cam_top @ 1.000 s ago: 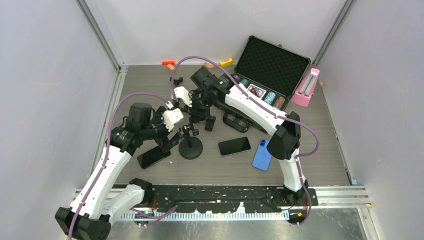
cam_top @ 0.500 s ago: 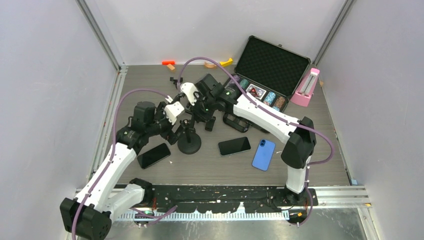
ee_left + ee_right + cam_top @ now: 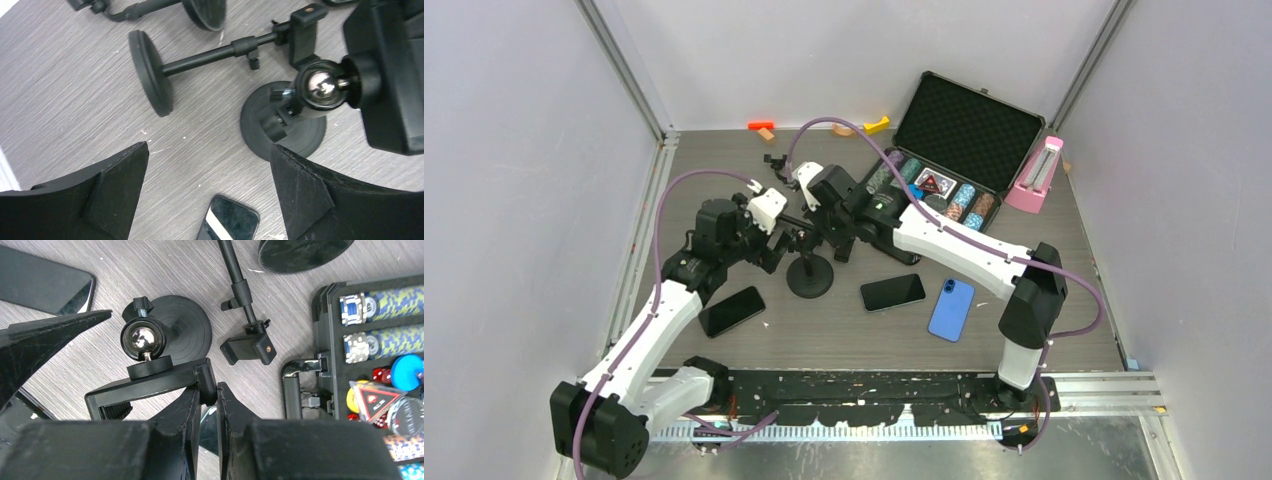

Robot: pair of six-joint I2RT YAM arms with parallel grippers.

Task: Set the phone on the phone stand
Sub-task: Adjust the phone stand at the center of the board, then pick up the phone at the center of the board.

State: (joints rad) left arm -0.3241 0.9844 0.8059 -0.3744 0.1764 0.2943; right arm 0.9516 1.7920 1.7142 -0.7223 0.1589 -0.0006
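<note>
A black phone (image 3: pixel 731 311) lies flat on the table (image 3: pixel 854 335), left of the stand (image 3: pixel 810 272) and apart from its base. My left gripper (image 3: pixel 208 146) hangs just left of the stand, jaws spread wide and holding nothing. Through the gap its own camera sees bare table, a corner of that phone and the stand's round base. It also shows the shiny ball (image 3: pixel 320 87) atop the stand's stem, which my arms hide in the overhead view. The stand is upright.

My right gripper (image 3: pixel 208 390) sits above the stand's right side, fingers pinched tight on the edge of the clamp (image 3: pixel 150 385) fixed to the ball. Only its wrist view shows this grip. Beyond the stand, a spare stand (image 3: pixel 200 57) lies on its side.

Right of the stand a second black phone (image 3: pixel 892 292) lies flat, then a blue phone (image 3: pixel 949 309); neither touches the stand. Farther right and back are an open case (image 3: pixel 969 130) of chips and a pink object (image 3: pixel 1036 175). My right arm crosses over the case's near corner.
</note>
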